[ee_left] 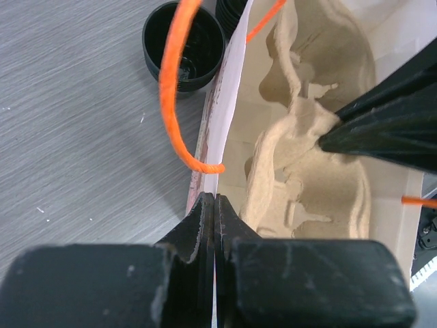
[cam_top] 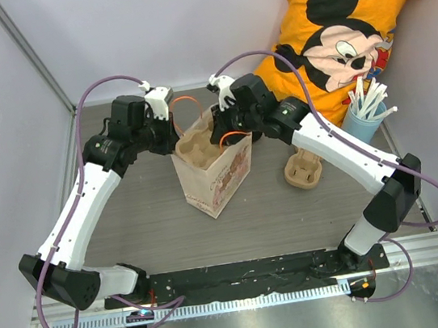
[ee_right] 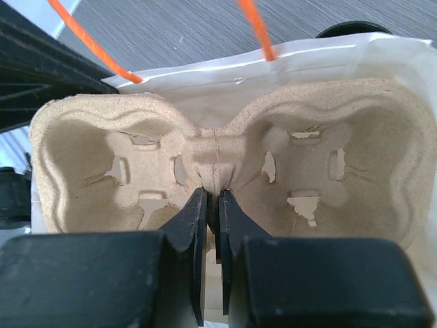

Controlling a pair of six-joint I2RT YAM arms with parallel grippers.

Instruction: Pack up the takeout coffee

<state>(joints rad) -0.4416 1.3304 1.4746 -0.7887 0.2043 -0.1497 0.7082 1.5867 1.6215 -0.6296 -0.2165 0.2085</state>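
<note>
The takeout coffee (ee_left: 183, 42), a small black cup with a dark inside, stands on the table just outside the white paper bag (cam_top: 223, 181); its rim peeks over the bag's edge (ee_right: 348, 29) in the right wrist view. A second black round thing (ee_left: 231, 9) is beside it. In the top view the arms hide the cup. My left gripper (ee_left: 215, 205) is shut on the bag's thin wall (ee_left: 229, 82), at its left rim (cam_top: 175, 141). My right gripper (ee_right: 213, 197) is shut on the middle ridge of a beige pulp cup carrier (ee_right: 102, 157) sitting in the bag's mouth (cam_top: 198, 149).
Another pulp carrier (cam_top: 303, 170) lies on the table right of the bag. A light blue cup of white straws (cam_top: 366, 117) stands at the back right, in front of an orange Mickey shirt (cam_top: 345, 16). Orange bag handles (ee_left: 169, 102) arch over the rim.
</note>
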